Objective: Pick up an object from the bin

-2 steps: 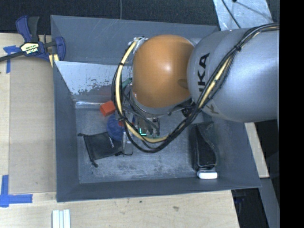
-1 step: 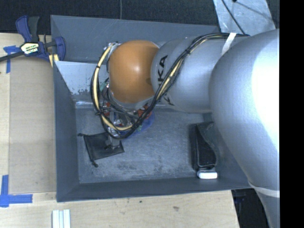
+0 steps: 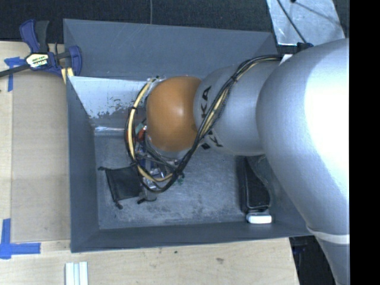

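A grey metal bin [image 3: 83,177] with sloping walls and a scuffed, speckled floor sits between a pale board and a dark mat. On the floor toward the left wall lies a flat black thing [image 3: 122,186], crumpled like a pouch or a piece of fabric and about as wide as it is long, so it offers no clear long axis. Just to its right, and seemingly touching its right edge, the gripper [image 3: 149,186] hangs low under the arm's orange cover and a tangle of cables. These hide its tip, so I cannot tell whether it is open or closed, or whether it has hold of anything. The black piece lies left of the gripper, so any grasp would likely turn on a small shift that way. Well apart, along the right wall, lies a long black bar [image 3: 254,189], its length parallel to that wall. A small white piece [image 3: 259,219] sits at its end in the lower right corner. There is one of each, three things in all.
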Robot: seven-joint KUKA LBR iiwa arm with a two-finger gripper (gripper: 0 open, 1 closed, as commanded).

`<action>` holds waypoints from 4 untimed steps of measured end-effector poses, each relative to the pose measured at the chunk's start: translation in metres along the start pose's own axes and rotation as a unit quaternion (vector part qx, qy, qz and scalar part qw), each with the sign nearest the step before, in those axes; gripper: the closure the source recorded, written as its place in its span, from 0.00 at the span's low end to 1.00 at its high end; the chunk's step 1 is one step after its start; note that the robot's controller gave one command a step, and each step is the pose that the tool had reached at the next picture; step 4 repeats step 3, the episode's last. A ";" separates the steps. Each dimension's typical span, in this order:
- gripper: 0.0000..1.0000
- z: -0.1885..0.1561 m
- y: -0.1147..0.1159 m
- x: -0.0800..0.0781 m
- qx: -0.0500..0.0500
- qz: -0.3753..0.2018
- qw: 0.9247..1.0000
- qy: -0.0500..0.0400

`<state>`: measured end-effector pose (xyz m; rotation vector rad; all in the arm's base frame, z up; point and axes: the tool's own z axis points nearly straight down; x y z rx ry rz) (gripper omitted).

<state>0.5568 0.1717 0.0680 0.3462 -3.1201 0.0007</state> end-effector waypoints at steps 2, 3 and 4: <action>1.00 -0.114 0.028 0.006 -0.001 0.007 1.000 -0.007; 1.00 -0.198 0.020 -0.005 -0.001 0.008 1.000 -0.007; 1.00 -0.198 0.020 -0.005 -0.001 0.008 1.000 -0.007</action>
